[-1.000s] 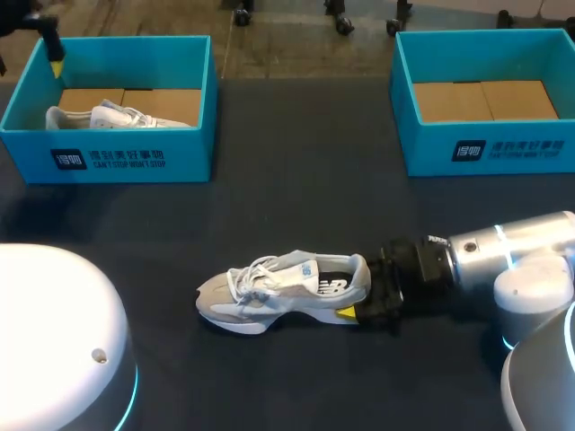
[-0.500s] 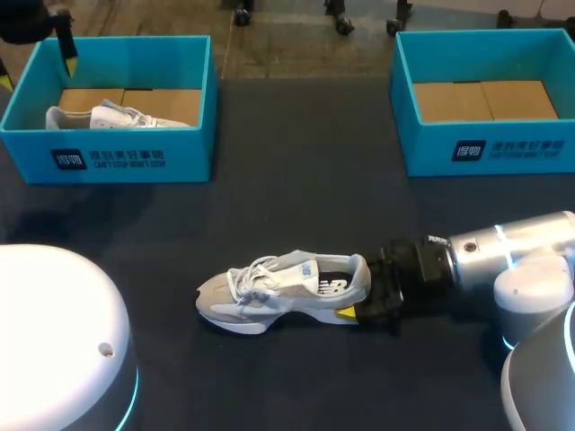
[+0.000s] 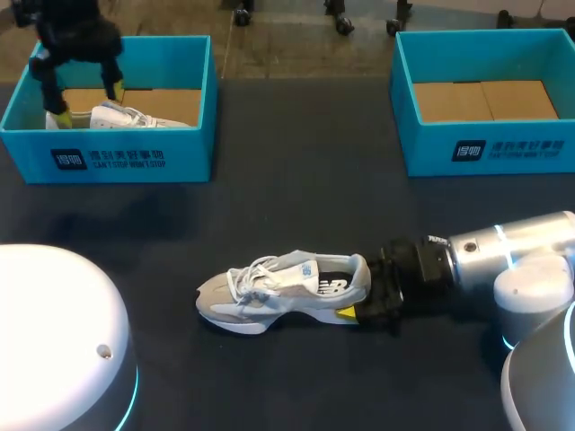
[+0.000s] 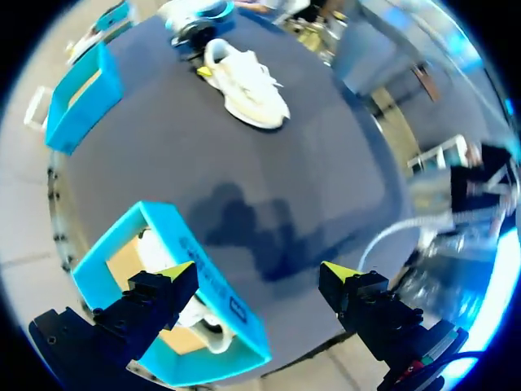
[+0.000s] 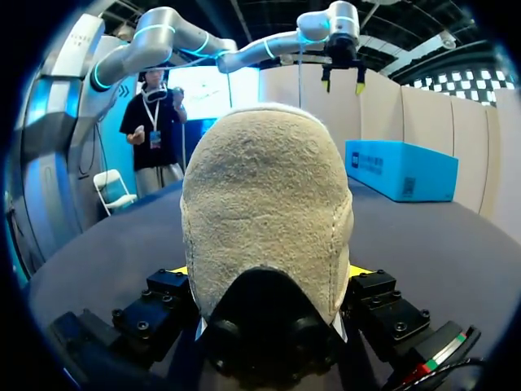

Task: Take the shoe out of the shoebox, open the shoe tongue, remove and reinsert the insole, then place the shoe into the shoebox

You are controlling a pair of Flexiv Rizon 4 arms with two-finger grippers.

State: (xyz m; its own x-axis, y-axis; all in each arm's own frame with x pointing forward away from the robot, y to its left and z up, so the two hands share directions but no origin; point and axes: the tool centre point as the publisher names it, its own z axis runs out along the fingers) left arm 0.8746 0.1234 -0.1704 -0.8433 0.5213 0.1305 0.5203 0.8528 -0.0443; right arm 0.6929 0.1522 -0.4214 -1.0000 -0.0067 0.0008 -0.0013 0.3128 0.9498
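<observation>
- Head view: fixed, high behind the robot, facing down over the whole table. Widest view; takes in both grippers.
- Left wrist view: well above the table, facing down along the left gripper. Left shoebox is under its fingers, shoe far ahead.
- Right wrist view: at table height, facing level along the right gripper. Very close; shoe heel between its fingers fills the middle.
- Shared: shoe in all three. Right wrist view also catches the left gripper far ahead.

R gripper – on shoe heel
</observation>
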